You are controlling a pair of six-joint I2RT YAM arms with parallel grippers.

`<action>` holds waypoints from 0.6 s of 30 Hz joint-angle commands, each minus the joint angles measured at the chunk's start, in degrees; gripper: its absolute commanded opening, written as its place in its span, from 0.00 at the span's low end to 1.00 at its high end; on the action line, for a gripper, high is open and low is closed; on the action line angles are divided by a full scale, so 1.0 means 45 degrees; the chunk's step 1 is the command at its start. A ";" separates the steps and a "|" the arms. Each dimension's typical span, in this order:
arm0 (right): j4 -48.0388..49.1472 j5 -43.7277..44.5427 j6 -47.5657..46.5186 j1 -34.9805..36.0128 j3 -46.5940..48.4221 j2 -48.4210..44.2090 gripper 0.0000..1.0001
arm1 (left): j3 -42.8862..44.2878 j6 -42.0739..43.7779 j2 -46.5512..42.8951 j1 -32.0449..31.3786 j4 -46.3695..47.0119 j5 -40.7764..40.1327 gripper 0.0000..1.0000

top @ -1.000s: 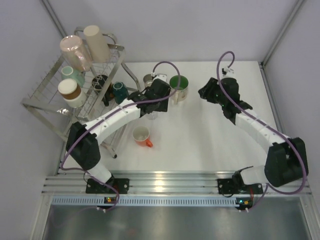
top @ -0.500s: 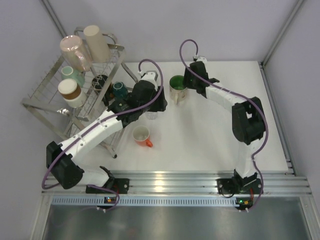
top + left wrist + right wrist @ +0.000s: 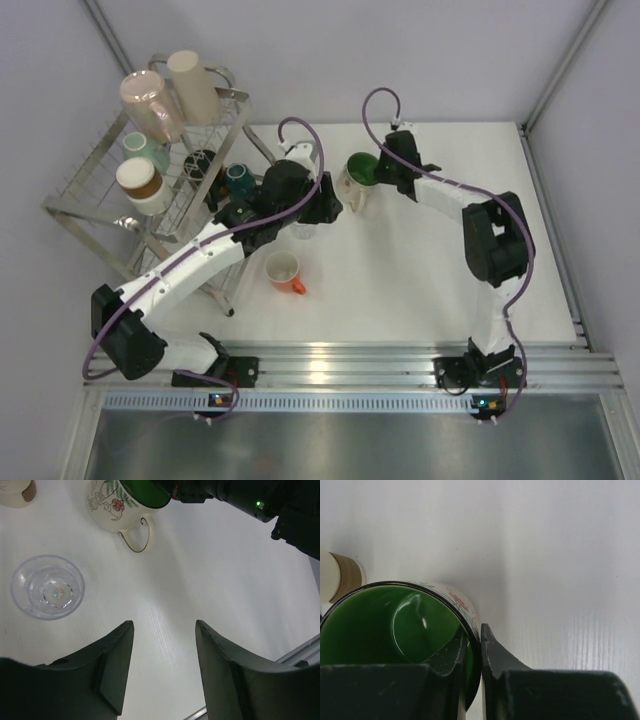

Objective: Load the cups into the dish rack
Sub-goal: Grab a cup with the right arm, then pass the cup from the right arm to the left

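A white mug with a green inside (image 3: 358, 176) (image 3: 395, 630) (image 3: 125, 502) is tilted near the table's back middle. My right gripper (image 3: 378, 176) (image 3: 472, 630) is shut on its rim, one finger inside and one outside. My left gripper (image 3: 325, 208) (image 3: 164, 625) hangs open over bare table, with nothing between its fingers. A clear glass (image 3: 47, 586) (image 3: 303, 231) stands just left of it. A white cup with an orange handle (image 3: 284, 270) sits nearer the front. The wire dish rack (image 3: 95, 185) at the left holds pink (image 3: 150, 105), beige (image 3: 195, 85), teal (image 3: 148, 150) and brown-banded (image 3: 140, 185) cups.
A dark teal cup (image 3: 238, 180) sits at the rack's right edge, under my left arm. A pale cup with a tan band (image 3: 342, 577) shows at the left edge of the right wrist view. Grey walls enclose the table at back and sides.
My right arm swung in to the green-inside mug and its gripper shut on the rim, tipping the mug. My left arm shifted left earlier and is still moving.
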 commanded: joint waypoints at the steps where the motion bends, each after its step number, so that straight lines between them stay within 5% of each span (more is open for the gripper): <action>1: 0.1500 -0.2060 0.1363 -0.0688 -0.1921 -0.1560 0.00 | 0.0301 -0.0263 -0.0182 0.0007 0.1218 0.1018 0.58; 8: 0.5211 -0.5363 0.3689 -0.2799 -0.5829 -0.5622 0.00 | 0.1004 -0.0281 0.0600 0.0027 0.2271 0.3517 0.58; 18: 1.0270 -0.8257 0.8745 -0.5243 -0.9581 -1.0175 0.00 | 0.0302 -0.3952 0.1479 -0.0129 0.6782 0.6896 0.66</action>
